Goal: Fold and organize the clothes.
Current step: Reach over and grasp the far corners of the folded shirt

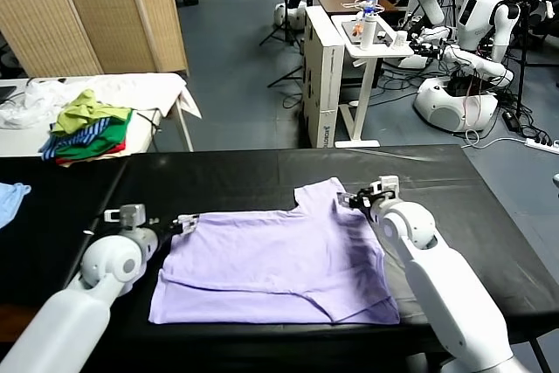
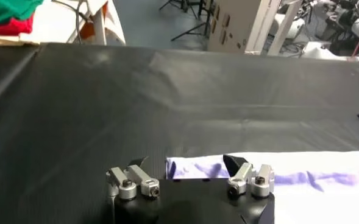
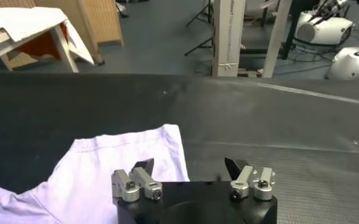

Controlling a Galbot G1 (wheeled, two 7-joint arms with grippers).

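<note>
The pale lavender T-shirt [image 1: 271,264] lies flat on the black table [image 1: 244,172], its lower part folded over and one sleeve pointing away from me. My left gripper [image 1: 185,223] is low at the shirt's far left corner. In the left wrist view it [image 2: 184,161] is open, and the cloth's corner [image 2: 194,168] lies between the fingers. My right gripper [image 1: 354,200] is at the sleeve's right edge. In the right wrist view it [image 3: 188,164] is open too, with the sleeve's hem [image 3: 167,158] lying inside the gap near one fingertip [image 3: 145,164].
A green, blue and red heap of garments [image 1: 87,133] sits on a white table at the back left. A light blue cloth [image 1: 10,196] lies at the left edge. Beyond the table stand a white cart [image 1: 336,76] and other robots [image 1: 463,50].
</note>
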